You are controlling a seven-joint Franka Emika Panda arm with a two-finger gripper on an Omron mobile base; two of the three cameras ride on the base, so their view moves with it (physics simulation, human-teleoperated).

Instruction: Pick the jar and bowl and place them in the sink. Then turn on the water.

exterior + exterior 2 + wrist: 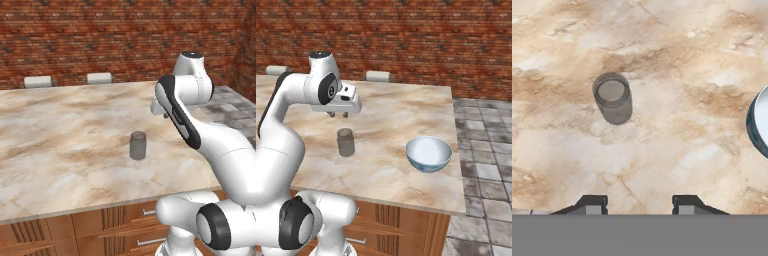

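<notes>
The small translucent grey jar (138,145) (346,142) stands upright on the marble counter (60,140). To the jar's right in the right base view rests the pale blue-white bowl (429,153), also upright, near the counter's front right corner. My gripper (338,115) hangs above the counter, nearer its front edge than the jar, pointing down, touching neither. From the hand view the jar (613,97) lies ahead and left of the gripper (639,205), whose fingertips stand apart with nothing between them; the bowl's rim (759,122) cuts in at the right edge. The sink and the water are out of view.
A red brick wall (100,35) runs behind the counter. Two pale seat backs (38,81) (99,78) stand at the counter's far edge. Grey floor tiles (481,150) lie to the right of the counter, and wooden drawers (120,225) are under its front edge.
</notes>
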